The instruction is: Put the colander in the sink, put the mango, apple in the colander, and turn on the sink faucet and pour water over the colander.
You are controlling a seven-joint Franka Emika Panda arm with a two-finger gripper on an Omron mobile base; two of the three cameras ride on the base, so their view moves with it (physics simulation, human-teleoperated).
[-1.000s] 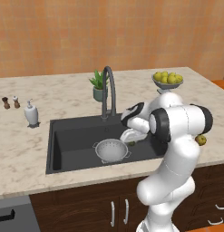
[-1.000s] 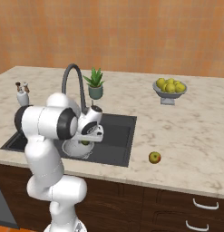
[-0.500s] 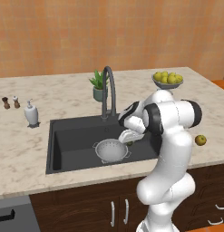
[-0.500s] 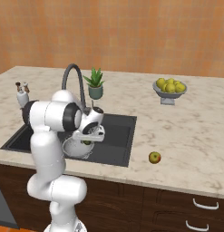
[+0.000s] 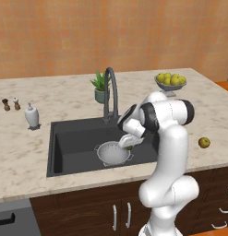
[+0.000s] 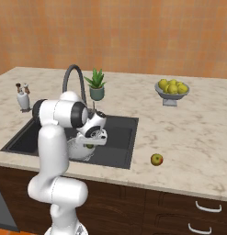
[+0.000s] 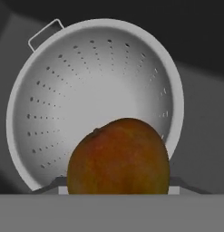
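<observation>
Pincer (image 5: pixel 129 144) clenched on oval green-to-orange mango (image 7: pixel 118 156), poised above small white-silver perforated colander (image 7: pixel 93 97) for drop-in. Colander sits in dark grey rectangular sink (image 5: pixel 74 143). Round yellow-green apple (image 6: pixel 156 159) waits on marble bench (image 6: pixel 188 137). Fingertips hidden behind fruit, grip probably firm.

In the hand view the mango (image 7: pixel 118 156) covers the colander's (image 7: pixel 86 90) near rim and hides the tool's fingertips. From the right base view the arm blocks most of the colander; the mango (image 6: pixel 89 146) shows as a sliver.
</observation>
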